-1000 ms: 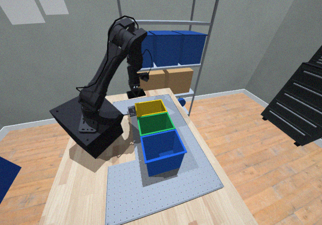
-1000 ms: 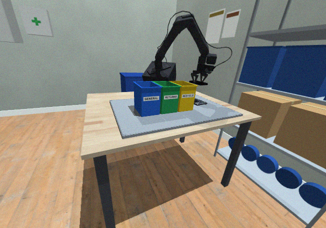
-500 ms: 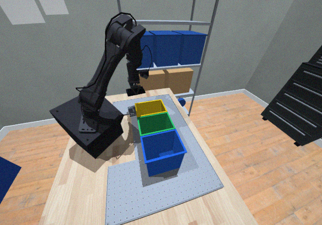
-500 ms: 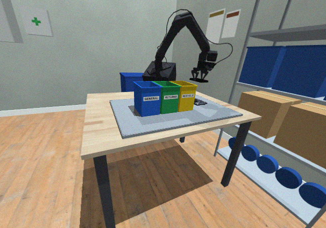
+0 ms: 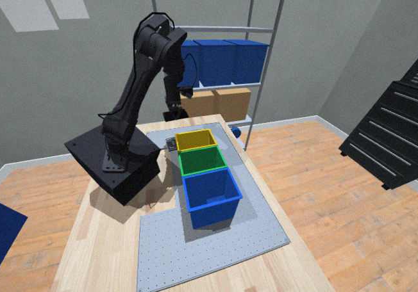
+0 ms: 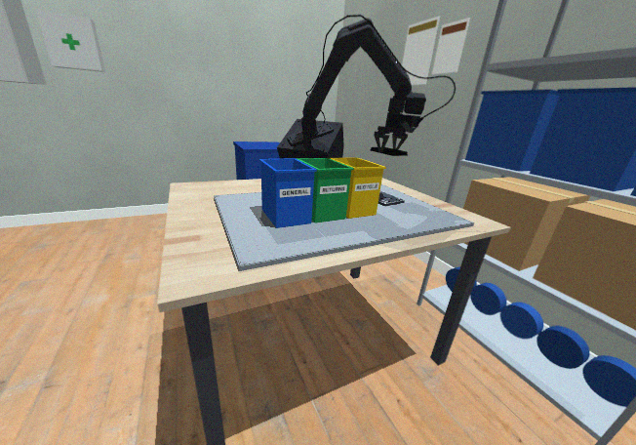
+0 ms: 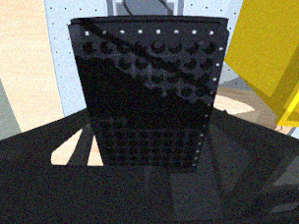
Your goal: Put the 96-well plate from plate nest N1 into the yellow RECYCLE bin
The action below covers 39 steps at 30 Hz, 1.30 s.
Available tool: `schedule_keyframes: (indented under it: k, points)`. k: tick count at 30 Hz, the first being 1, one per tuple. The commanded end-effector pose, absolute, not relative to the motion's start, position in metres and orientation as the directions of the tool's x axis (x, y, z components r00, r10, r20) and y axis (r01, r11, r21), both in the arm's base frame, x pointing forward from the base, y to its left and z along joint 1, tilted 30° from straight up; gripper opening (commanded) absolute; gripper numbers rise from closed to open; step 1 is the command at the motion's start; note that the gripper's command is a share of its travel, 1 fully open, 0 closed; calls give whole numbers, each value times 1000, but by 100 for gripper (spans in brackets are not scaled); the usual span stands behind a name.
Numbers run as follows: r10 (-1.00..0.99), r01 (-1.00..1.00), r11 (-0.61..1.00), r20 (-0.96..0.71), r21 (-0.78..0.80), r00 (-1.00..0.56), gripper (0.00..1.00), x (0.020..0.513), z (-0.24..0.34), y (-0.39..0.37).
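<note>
My gripper [image 6: 389, 145] is shut on the black 96-well plate [image 6: 388, 151] and holds it flat in the air beyond the far end of the bin row. In the wrist view the plate [image 7: 149, 93] fills the middle, with its rows of wells showing. The yellow RECYCLE bin [image 6: 364, 186] stands upright at the far end of the row; its rim shows in the top view [image 5: 195, 139] and its side at the right of the wrist view [image 7: 266, 54]. The plate nest N1 [image 6: 389, 199] lies on the mat beside the yellow bin, below the gripper.
The green RETURNS bin [image 6: 330, 188] and the blue GENERAL bin [image 6: 288, 191] [image 5: 213, 219] stand upright in line with the yellow one on the grey perforated mat. The arm's black base [image 5: 113, 161] sits on the table's left. A shelf with blue crates and boxes [image 5: 217, 79] stands behind.
</note>
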<state>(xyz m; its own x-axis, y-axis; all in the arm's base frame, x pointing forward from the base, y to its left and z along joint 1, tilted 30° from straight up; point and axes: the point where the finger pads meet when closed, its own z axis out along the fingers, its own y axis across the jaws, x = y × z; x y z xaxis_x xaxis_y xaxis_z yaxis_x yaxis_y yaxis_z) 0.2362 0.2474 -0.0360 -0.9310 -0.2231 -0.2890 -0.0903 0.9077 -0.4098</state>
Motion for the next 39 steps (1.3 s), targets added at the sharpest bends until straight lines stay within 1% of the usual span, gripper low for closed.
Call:
schedule_keyframes:
  k: [1,39]
  points:
    - [-226,-98,924,-321,-369,-920,0,232,-13,268]
    - [-228,-100,925,-323,-367,-919,0,230,-7,271]
